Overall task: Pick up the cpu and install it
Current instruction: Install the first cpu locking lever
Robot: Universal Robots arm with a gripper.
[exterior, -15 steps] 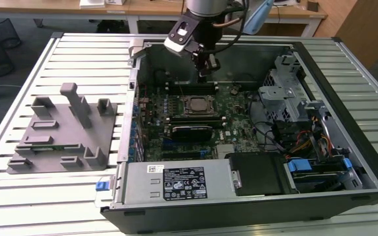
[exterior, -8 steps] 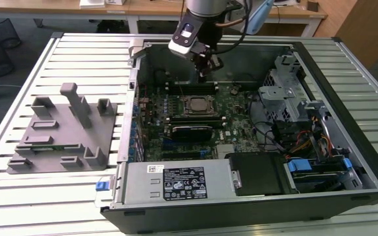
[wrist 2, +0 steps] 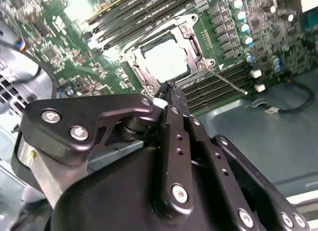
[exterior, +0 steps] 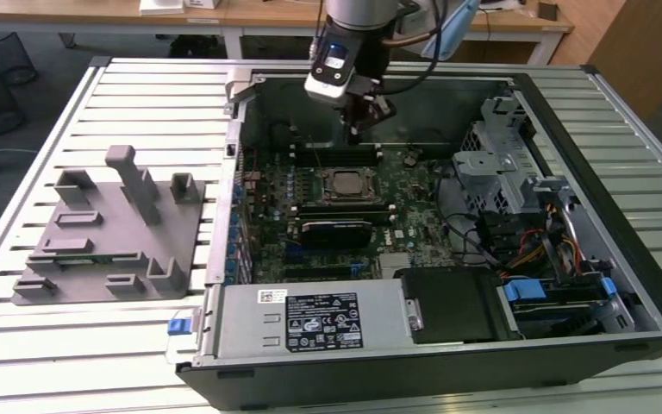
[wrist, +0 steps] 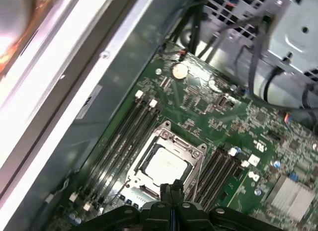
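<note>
Occupying most of the slatted table point(exterior: 113, 345), an open computer case point(exterior: 423, 379) lay beside a grey fixture point(exterior: 101, 250) at the exterior view's left. Over the motherboard point(exterior: 417, 216) hung the gripper point(exterior: 360, 134), fingers pressed together and empty. The cpu point(wrist: 166, 164) sat in its socket point(wrist: 191, 149), just beneath the fingertips point(wrist: 169, 190).

Desk point(exterior: 135, 95): its pale slatted top is carrying two things in the exterior view.
Grey fixture point(exterior: 113, 233): is lying flat on the slats toward 9 o'clock in the exterior view, its posts standing upright.
Computer case point(exterior: 423, 379): is lying on its side, open face up, taking up the desk from the middle toward 3 o'clock, just beside the fixture.
</note>
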